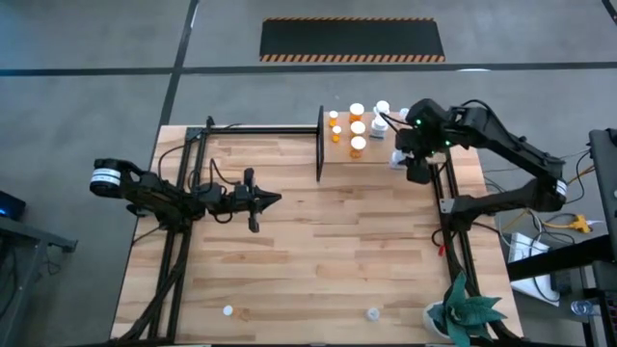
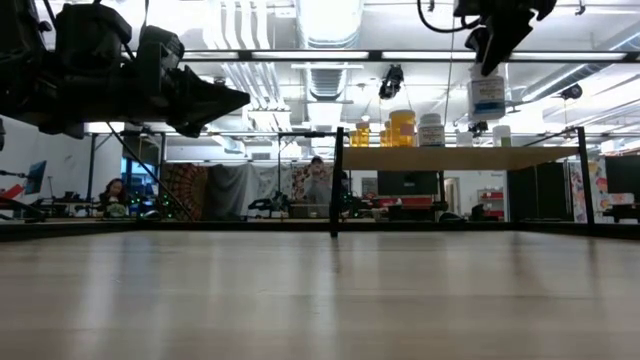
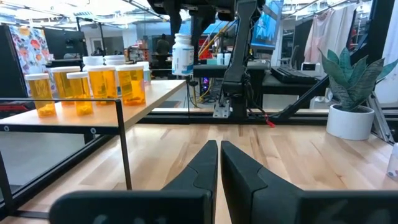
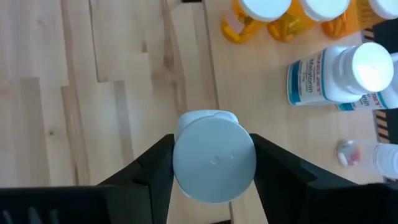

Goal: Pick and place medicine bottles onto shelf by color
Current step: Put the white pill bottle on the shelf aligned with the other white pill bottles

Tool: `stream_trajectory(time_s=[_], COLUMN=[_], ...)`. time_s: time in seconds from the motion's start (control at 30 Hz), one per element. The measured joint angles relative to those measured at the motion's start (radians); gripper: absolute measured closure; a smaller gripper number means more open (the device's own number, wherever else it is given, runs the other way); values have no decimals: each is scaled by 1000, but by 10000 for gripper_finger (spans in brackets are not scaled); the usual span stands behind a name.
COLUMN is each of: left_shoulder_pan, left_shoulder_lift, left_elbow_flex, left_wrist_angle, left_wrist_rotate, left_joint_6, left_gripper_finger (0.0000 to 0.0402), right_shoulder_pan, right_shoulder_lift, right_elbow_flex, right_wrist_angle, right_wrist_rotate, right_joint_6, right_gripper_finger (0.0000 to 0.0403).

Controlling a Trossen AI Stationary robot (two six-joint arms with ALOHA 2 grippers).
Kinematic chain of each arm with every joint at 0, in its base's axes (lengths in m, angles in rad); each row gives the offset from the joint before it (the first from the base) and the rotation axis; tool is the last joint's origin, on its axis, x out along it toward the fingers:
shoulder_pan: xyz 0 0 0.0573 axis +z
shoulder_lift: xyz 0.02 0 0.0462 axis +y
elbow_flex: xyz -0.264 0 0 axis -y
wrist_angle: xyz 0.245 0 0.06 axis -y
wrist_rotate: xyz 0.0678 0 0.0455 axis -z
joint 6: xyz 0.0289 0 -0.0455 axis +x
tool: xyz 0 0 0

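The shelf [image 1: 381,169] is a light-wood board on black posts at the table's far right. Several orange bottles [image 1: 358,127] and white bottles [image 1: 382,110] stand on it; they also show in the left wrist view [image 3: 93,84]. My right gripper [image 1: 413,164] is shut on a white bottle [image 2: 487,95] above the shelf's near right part. My left gripper [image 1: 268,200] is shut and empty, held above the table's left middle and pointing toward the shelf. Two small bottles [image 1: 228,310] [image 1: 371,313] rest on the table near its front edge. My right gripper pinches the white bottle's cap [image 4: 214,160] between its two fingers [image 4: 157,169], one on either side. The fingers come from above, pointing down. The bottle hangs upright below them, its base clear of the shelf board [image 2: 460,157].
A potted plant [image 1: 463,313] stands at the table's near right corner. Black frame rails [image 1: 448,207] run along the table's right and left sides. The wide middle of the plank table [image 1: 328,251] is bare. People sit in the room beyond [image 2: 112,195].
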Motion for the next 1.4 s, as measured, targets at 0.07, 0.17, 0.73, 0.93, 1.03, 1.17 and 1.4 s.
stream_trajectory(time_s=[0.07, 0.17, 0.73, 0.93, 1.03, 1.17, 1.4], left_shoulder_pan=[0, 0, 0, 0, 0, 0, 0], left_shoulder_lift=[0, 0, 0, 0, 0, 0, 0], left_elbow_flex=[0, -1, -3, -3, -4, -4, -4], left_wrist_angle=[0, 0, 0, 0, -2, -8, -10], left_wrist_rotate=[0, 0, 0, 0, 0, 0, 0], left_joint_6=[1, 1, 9, 10, 10, 10, 10], left_gripper_finger=[400, 400, 400, 400, 400, 400, 400], right_shoulder_pan=[-7, -17, -78, -128, -146, -160, -187], right_shoulder_lift=[-11, -18, 31, 102, 142, 172, 185], right_elbow_flex=[-13, -25, -31, -31, -31, -29, -29], right_wrist_angle=[16, 19, 106, 165, 168, 199, 235], right_wrist_rotate=[0, 0, 8, -28, -34, -54, -67], right_joint_6=[-2, -8, -69, -96, -105, -110, -119], right_gripper_finger=[230, 230, 230, 230, 230, 230, 230])
